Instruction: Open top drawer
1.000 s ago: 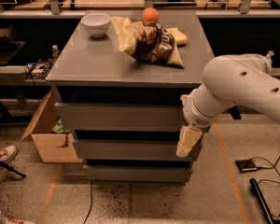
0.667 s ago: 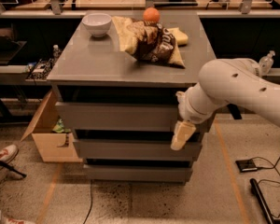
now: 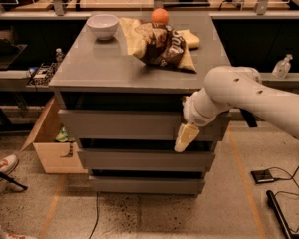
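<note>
The top drawer [image 3: 119, 124] is the wide matte-grey front just under the cabinet's top, with a dark gap above it. Two narrower grey drawer fronts, the middle drawer [image 3: 139, 159] and the bottom drawer [image 3: 144, 184], sit below it. My white arm comes in from the right. My gripper [image 3: 186, 137], cream-coloured, hangs downward at the lower right part of the top drawer's front, over its bottom edge. Whether it touches the panel cannot be told.
On the cabinet top [image 3: 89, 66] are a white bowl [image 3: 102, 25], an orange [image 3: 160, 16] and a chip bag [image 3: 162, 46]. An open cardboard box [image 3: 52, 143] stands at the left of the cabinet. A shoe [image 3: 5, 164] and cables lie on the floor.
My arm has swung left, carrying the gripper from the cabinet's right edge onto the right part of the top drawer's front. The drawers have not visibly moved.
</note>
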